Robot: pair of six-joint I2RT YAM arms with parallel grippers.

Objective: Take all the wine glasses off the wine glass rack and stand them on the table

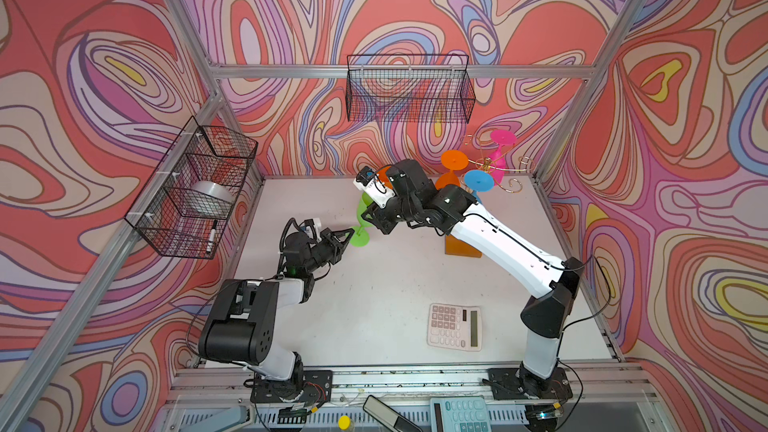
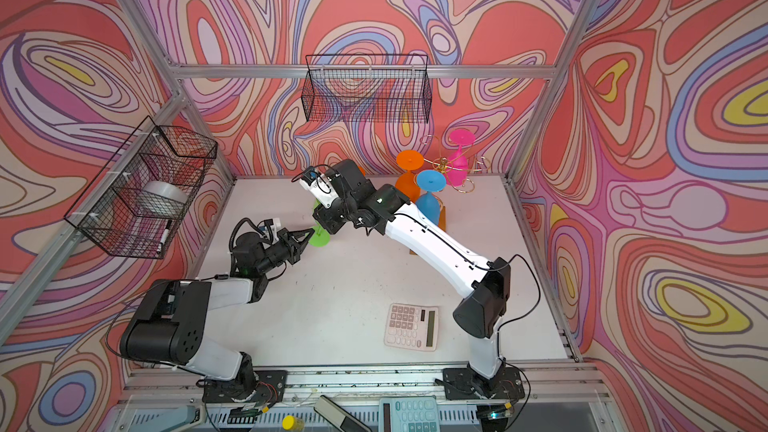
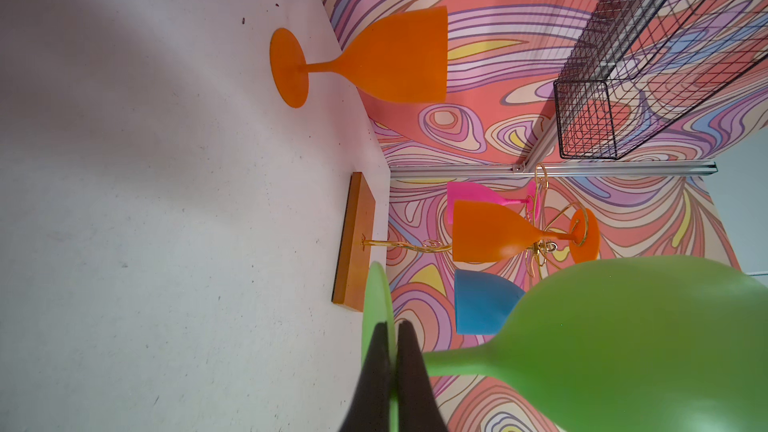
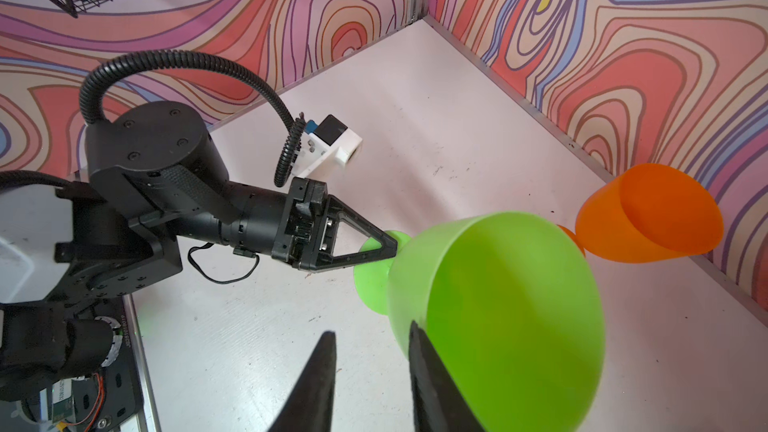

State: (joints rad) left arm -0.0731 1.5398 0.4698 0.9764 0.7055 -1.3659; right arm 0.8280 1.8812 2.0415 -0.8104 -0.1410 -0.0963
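A green wine glass (image 4: 498, 305) is off the rack, left of the table's middle. My left gripper (image 3: 390, 326) is shut on the rim of its round foot (image 1: 360, 238), as both top views and the right wrist view (image 4: 388, 245) show. My right gripper (image 4: 372, 328) is open beside the green bowl, one finger (image 4: 419, 351) against its outer wall and only table in the gap. The gold wire wine glass rack (image 1: 487, 166) on its amber base (image 3: 355, 243) stands at the back right. An orange (image 1: 453, 160), a blue (image 1: 478, 180) and a pink glass (image 1: 500, 147) hang on it.
Another orange glass (image 3: 374, 60) stands upright on the table by the back wall. A calculator (image 1: 455, 326) lies near the front. Black mesh baskets hang on the back wall (image 1: 409, 89) and the left wall (image 1: 195, 189); the left one holds a tape roll and a marker.
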